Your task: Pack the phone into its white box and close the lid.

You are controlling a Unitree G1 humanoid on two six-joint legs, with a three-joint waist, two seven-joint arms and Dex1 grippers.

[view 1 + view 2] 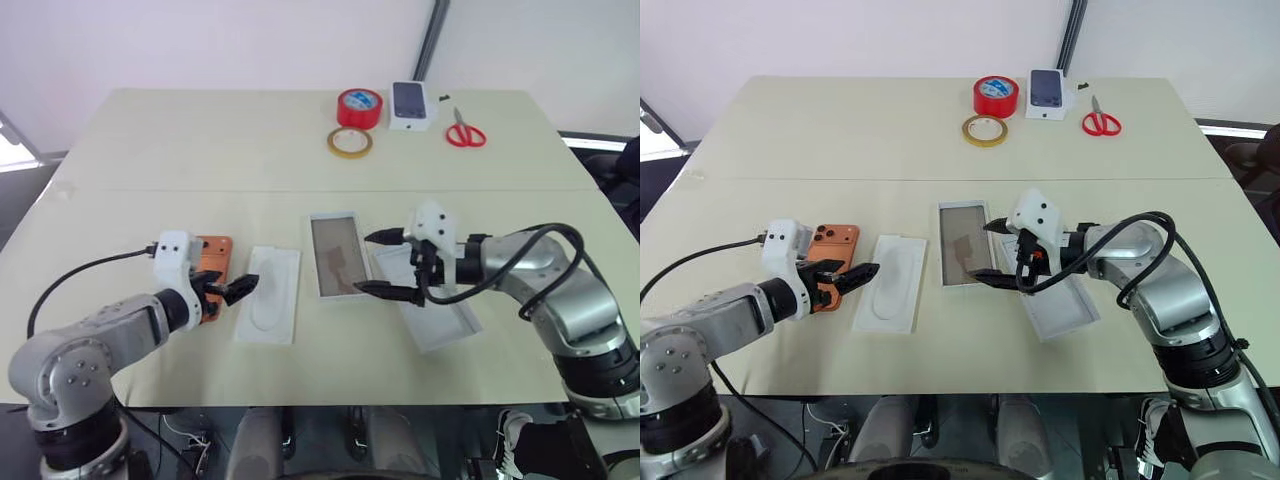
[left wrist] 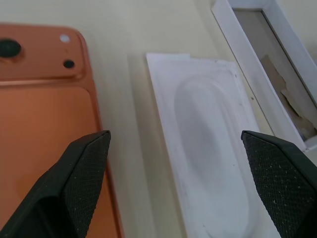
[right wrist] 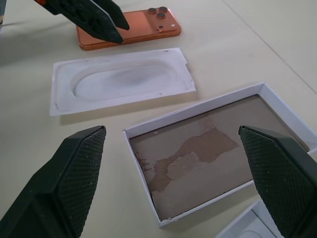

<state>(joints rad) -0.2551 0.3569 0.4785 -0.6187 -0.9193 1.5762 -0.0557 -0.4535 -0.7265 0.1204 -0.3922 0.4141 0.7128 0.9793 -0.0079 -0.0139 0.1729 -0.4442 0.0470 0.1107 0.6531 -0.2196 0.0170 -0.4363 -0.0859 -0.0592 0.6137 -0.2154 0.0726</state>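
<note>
Packing had not begun: both grippers, left (image 1: 845,279) and right (image 1: 992,252), gaped wide and empty; next, lifting the phone (image 1: 830,246) into the white box (image 1: 963,256)

Phone (image 1: 832,247): slim, metallic orange, rounded corners, lying flat and back-up on the bench (image 1: 840,140), raised camera block at the far end, toward the left side.

White box (image 1: 966,256): shallow rectangular tray, thin white walls, brownish patchy floor, open and empty, lying flat near the middle of the bench, well to the right of the phone.

Lid (image 1: 1060,303): deeper white shell, plain white inside, opening up, just right of the tray, slightly angled, partly hidden.
</note>
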